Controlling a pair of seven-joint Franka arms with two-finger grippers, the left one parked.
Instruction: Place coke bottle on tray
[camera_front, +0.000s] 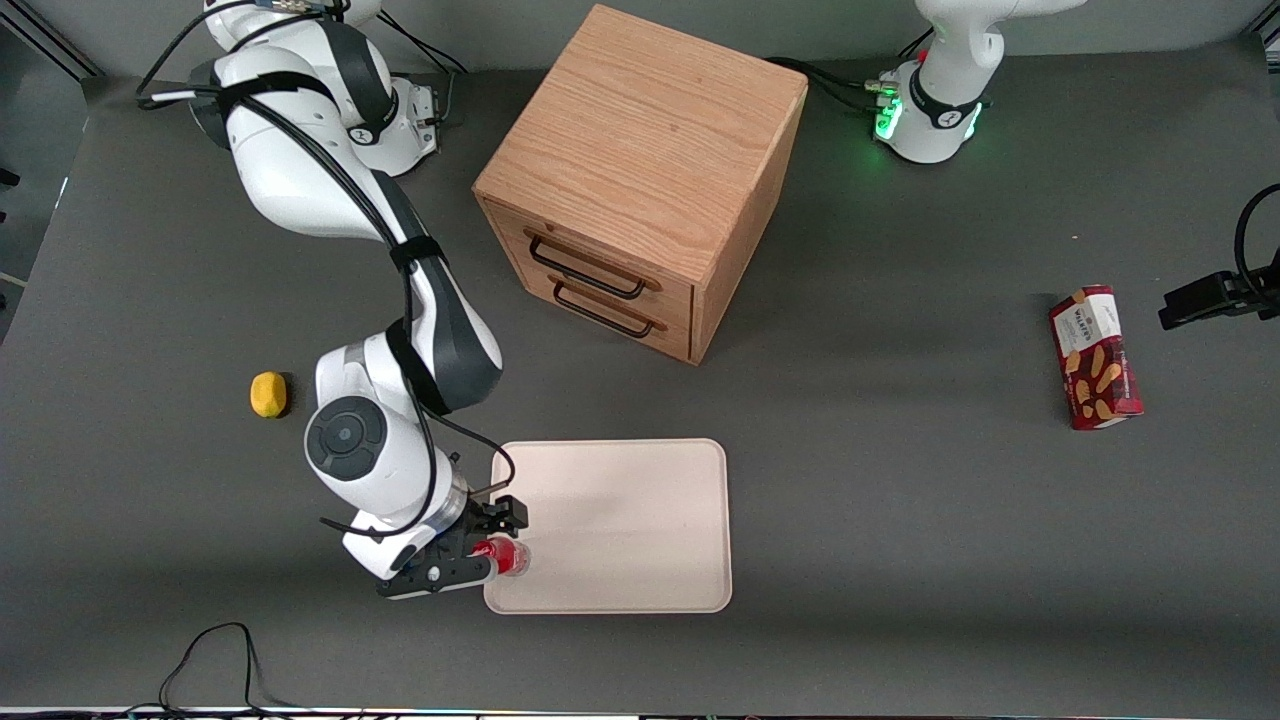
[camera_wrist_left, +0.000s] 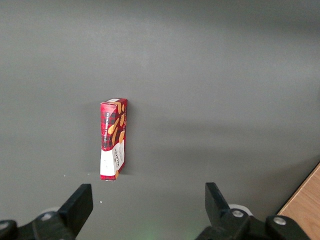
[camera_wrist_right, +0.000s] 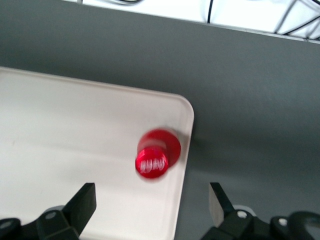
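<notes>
A: Where is the coke bottle (camera_front: 510, 558)?

B: Standing upright on the tray (camera_front: 640, 500), just inside the rim at the corner nearest the working arm and close to the front camera.

A: And the gripper (camera_front: 492, 540)?

B: Right above that corner. The fingers (camera_wrist_right: 85, 202) are spread wide, one on each side of the bottle and well clear of it, holding nothing.

A: What else is on the table?

B: A wooden cabinet (camera_front: 640, 180) with two drawers, farther from the front camera than the tray. A small yellow lump (camera_front: 268, 394) lies toward the working arm's end, beside the arm's elbow. A red biscuit box (camera_front: 1095, 357) lies toward the parked arm's end, well apart from everything.

A: Does anything crowd the bottle?

B: Only the tray's rim just beside it.

A: What does the wrist view add?

B: It looks straight down on the red cap (camera_wrist_right: 151, 163), with white script showing. From the front, the arm's wrist partly covers the bottle. The parked wrist view shows the box, standing on its edge, and a corner of the cabinet.
</notes>
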